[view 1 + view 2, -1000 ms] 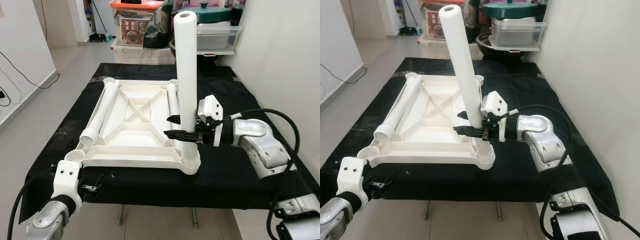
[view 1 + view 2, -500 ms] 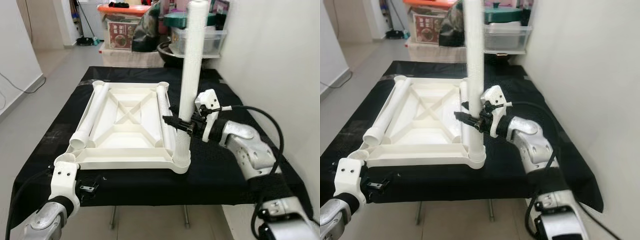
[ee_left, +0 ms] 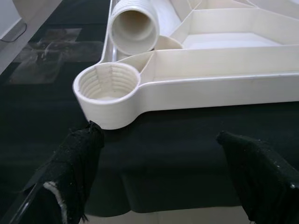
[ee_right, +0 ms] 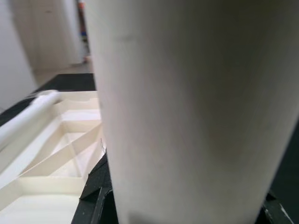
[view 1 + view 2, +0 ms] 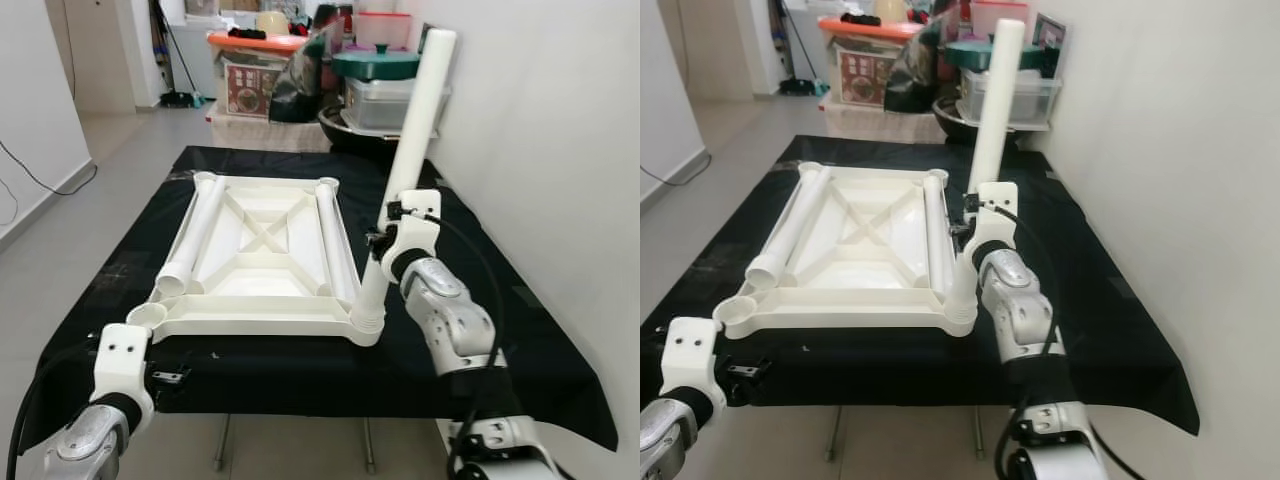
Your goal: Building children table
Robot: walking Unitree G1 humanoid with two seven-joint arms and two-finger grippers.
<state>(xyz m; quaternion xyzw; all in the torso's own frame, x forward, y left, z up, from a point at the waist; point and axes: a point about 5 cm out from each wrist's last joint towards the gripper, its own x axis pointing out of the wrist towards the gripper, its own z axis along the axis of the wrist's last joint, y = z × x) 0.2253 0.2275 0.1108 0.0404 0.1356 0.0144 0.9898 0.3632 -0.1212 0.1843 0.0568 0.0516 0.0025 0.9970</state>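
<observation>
A smooth white plastic tabletop (image 5: 262,262), rectangular with raised ribs crossing in an X and a round threaded socket at each corner, lies upside down on a desk (image 5: 520,340) draped in matte black cloth. The right hand (image 5: 377,241) pinches a long white tube leg (image 5: 408,165) that stands tilted in the corner socket just below it, with two more tube legs (image 5: 197,232) lying on the tabletop beyond. The left hand (image 3: 159,172) is spread wide, holding nothing, just short of the ridged empty corner socket (image 3: 108,92).
</observation>
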